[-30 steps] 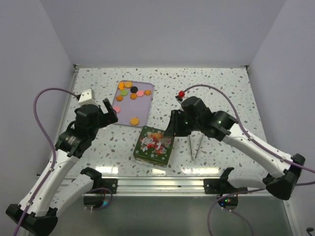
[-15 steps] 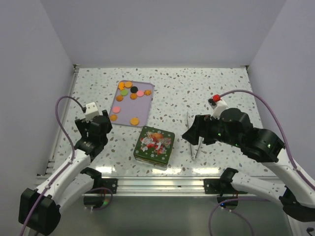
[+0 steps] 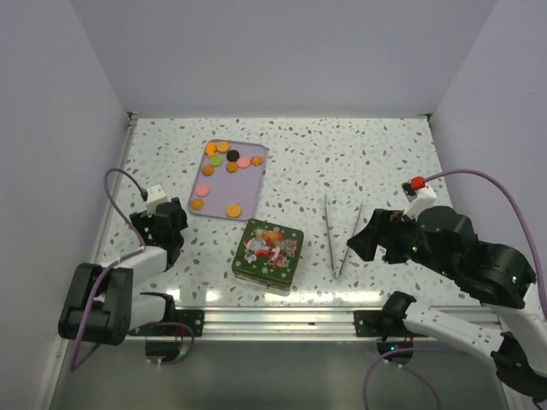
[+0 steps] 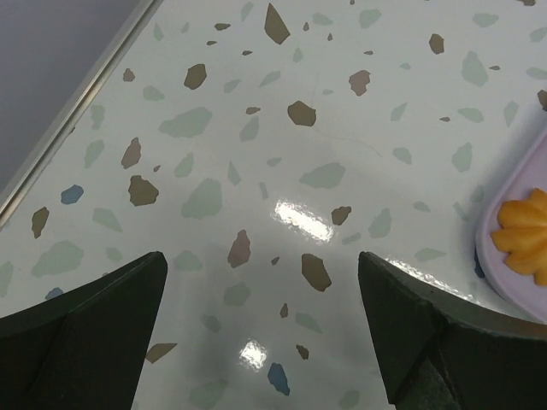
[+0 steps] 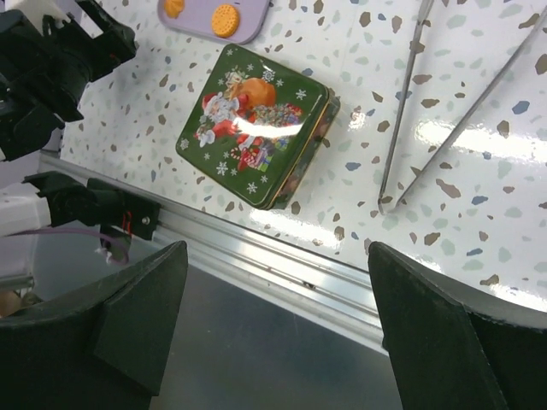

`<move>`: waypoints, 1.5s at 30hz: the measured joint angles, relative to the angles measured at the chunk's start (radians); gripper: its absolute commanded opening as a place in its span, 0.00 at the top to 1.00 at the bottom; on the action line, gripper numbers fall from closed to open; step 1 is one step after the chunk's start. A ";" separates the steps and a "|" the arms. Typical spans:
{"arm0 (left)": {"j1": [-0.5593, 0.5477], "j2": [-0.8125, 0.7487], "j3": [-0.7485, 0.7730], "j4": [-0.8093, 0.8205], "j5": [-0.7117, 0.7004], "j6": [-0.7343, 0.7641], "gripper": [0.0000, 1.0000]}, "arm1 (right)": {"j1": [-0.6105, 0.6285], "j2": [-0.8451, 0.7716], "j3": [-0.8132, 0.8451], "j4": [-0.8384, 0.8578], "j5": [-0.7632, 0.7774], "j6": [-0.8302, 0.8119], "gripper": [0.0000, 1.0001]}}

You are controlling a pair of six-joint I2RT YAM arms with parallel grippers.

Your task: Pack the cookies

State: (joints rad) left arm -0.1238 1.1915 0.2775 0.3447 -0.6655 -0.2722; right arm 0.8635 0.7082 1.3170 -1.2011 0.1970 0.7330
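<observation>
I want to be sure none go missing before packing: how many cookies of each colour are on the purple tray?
Orange cookies: 7
Pink cookies: 2
Green cookie: 1
Black cookie: 1
Total: 11, all on the purple tray. The far cluster is small in the top view, so an overlapped one could be missed.

In the left wrist view the lavender tray is cut off at 3 o'clock, leaving only a corner and part of one of the cookies. In the right wrist view the tray runs out at 11 o'clock with two orange pieces showing, and the tongs lose their open ends at 1 o'clock. From above, the cookies' shapes are too small to tell.
</observation>
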 measured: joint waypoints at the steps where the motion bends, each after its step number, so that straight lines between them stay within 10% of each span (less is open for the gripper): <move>1: 0.007 0.028 0.004 0.018 0.000 0.003 0.00 | 0.000 -0.002 0.002 -0.006 0.007 0.002 0.09; 19: 0.026 0.348 0.140 0.447 0.214 0.164 0.00 | 0.000 -0.032 -0.070 0.000 0.051 0.081 0.05; 45: 0.018 0.321 -0.124 0.910 0.340 0.259 0.00 | 0.000 -0.195 -0.158 0.100 0.135 0.227 0.01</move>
State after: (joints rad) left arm -0.1055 1.5124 0.1532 1.2549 -0.3260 -0.0135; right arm 0.8635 0.5137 1.1595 -1.1015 0.3317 0.9604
